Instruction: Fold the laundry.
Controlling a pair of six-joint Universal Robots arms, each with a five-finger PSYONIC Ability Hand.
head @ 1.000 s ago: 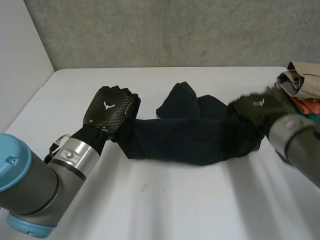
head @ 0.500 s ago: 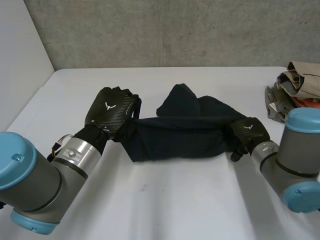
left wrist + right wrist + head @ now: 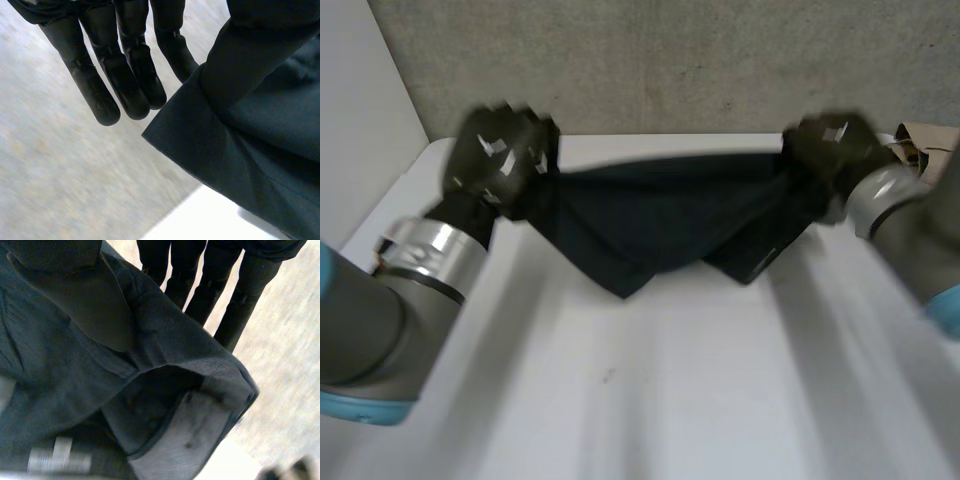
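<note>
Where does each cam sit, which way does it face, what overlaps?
Head view: between and behind the arms, looking down at the white table; left hand and right hand hold the dark garment up.
Left wrist view: on the left wrist, along the palm; own fingers, garment beside them.
Right wrist view: on the right wrist, along the palm; own fingers, garment beside them.
Shared: garment in all three.

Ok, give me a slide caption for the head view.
The left hand and right hand hold a dark garment stretched between them above the white table.
</note>
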